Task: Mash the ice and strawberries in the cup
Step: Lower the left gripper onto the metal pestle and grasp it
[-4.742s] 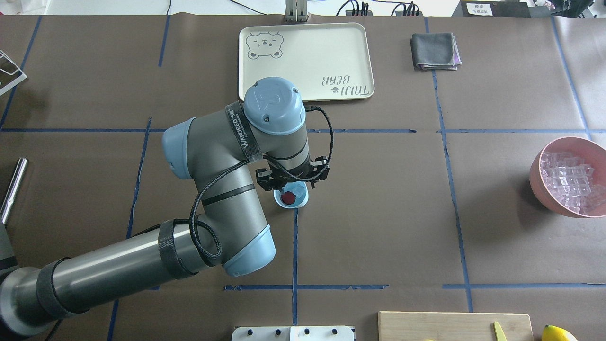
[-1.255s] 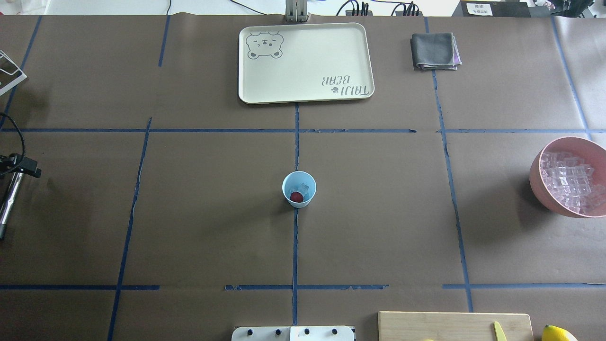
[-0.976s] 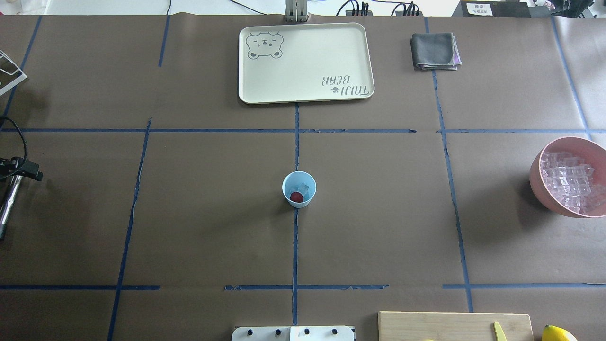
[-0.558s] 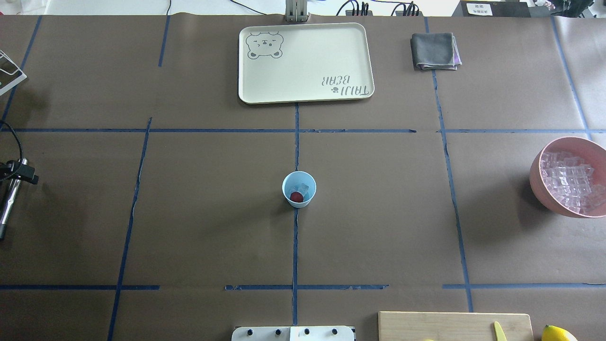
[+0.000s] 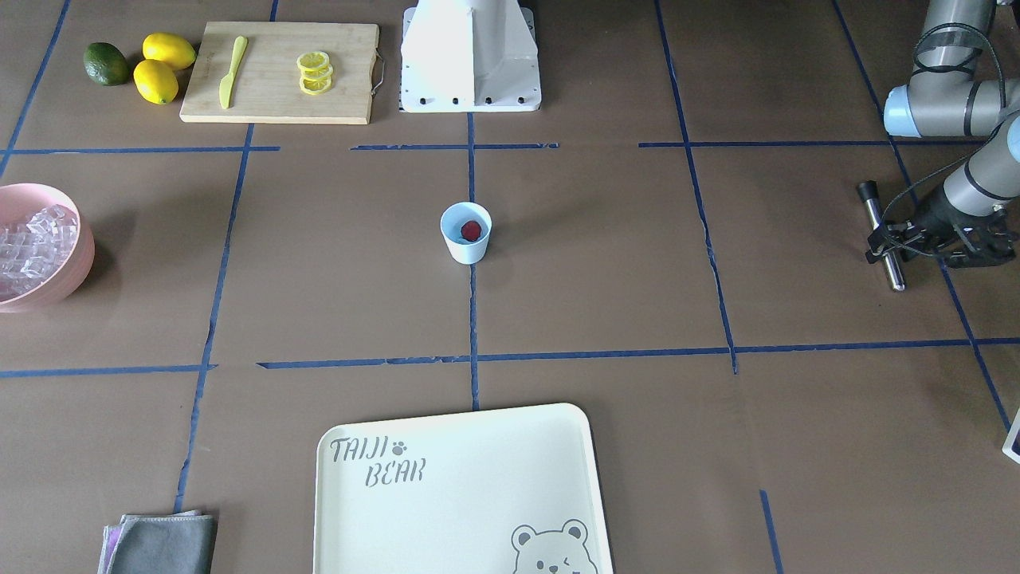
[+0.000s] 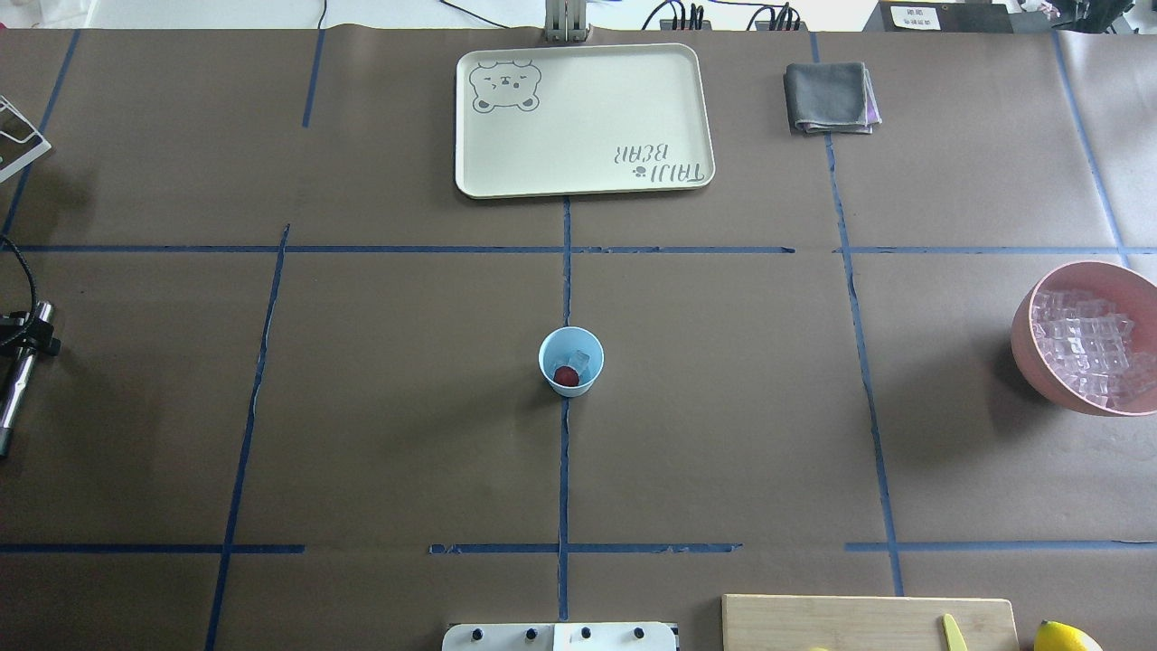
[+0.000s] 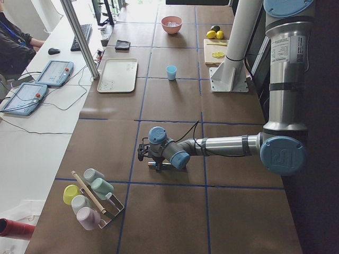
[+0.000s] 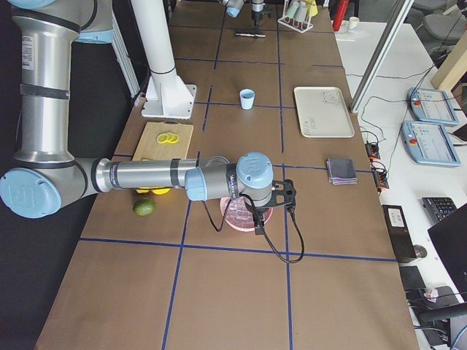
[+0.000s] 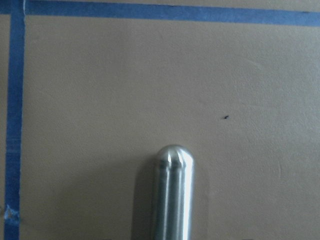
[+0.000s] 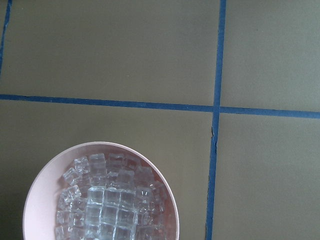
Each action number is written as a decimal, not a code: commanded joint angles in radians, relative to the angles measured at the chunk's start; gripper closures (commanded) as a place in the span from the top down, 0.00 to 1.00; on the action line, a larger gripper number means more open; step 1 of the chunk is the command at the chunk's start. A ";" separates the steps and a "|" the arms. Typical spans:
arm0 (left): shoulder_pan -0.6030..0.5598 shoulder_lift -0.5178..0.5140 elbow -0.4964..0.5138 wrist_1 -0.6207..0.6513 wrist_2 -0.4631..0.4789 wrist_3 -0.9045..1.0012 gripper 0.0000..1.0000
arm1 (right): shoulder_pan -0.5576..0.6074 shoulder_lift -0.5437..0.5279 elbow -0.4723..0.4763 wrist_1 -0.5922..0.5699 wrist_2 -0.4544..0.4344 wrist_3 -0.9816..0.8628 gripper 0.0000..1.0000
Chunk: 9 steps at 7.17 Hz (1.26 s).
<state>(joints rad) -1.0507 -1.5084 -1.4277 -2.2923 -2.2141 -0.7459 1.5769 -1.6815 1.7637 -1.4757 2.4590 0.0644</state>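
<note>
Left end effector (image 5: 884,245) sits low at the middle of a steel rod (image 5: 894,271) that lies on the surface (image 5: 598,279) at the robot's far left. I cannot tell whether it is clenched on the rod or released.

From the front, the light-blue cup (image 5: 465,243) stands upright at the centre of the brown-papered, blue-taped surface, with a red strawberry (image 5: 471,230) inside. A pink bowl (image 5: 80,259) heaped with ice (image 5: 28,247) stands well apart on the robot's right. Near the robot's base a wooden cutting board (image 5: 271,96) carries lemon slices (image 5: 315,72) and a yellow knife (image 5: 231,70). Two lemons (image 5: 155,81) and a dark green fruit (image 5: 106,64) lie beside it. A cream bear tray (image 5: 446,518) and a grey cloth (image 5: 163,544) lie at the operators' edge.

Overhead, a clear cube (image 6: 581,362) shows beside the strawberry in the cup.

From the left end, a rack of pastel cups (image 7: 90,198) stands near the left arm. A white bench (image 7: 32,137) alongside holds two teach pendants (image 7: 53,73), and a person (image 7: 13,47) sits there.

From the right end, the right end effector (image 8: 281,197) hangs over the pink bowl; clenched or released, I cannot tell.

The left wrist view shows the rod's rounded tip on brown paper. The right wrist view shows the bowl of ice below a crossing of tape lines.
</note>
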 commanded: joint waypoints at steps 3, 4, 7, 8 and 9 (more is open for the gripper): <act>-0.008 0.004 -0.067 0.014 0.001 -0.007 0.00 | 0.000 -0.003 -0.001 0.000 0.000 0.000 1.00; -0.006 -0.003 -0.151 0.071 0.007 -0.006 0.00 | 0.000 -0.006 0.000 0.002 0.000 0.000 1.00; 0.005 -0.100 -0.330 0.080 0.031 0.003 0.00 | 0.000 -0.011 0.006 0.006 0.000 0.000 1.00; 0.012 -0.184 -0.355 0.082 0.066 -0.007 0.00 | 0.000 -0.011 0.011 0.008 -0.005 0.000 1.00; 0.062 -0.193 -0.419 0.080 0.185 0.002 0.00 | 0.000 -0.012 0.013 0.008 -0.005 0.000 1.00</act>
<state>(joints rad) -1.0300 -1.6613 -1.7788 -2.2121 -2.1326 -0.7477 1.5769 -1.6921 1.7732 -1.4691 2.4560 0.0644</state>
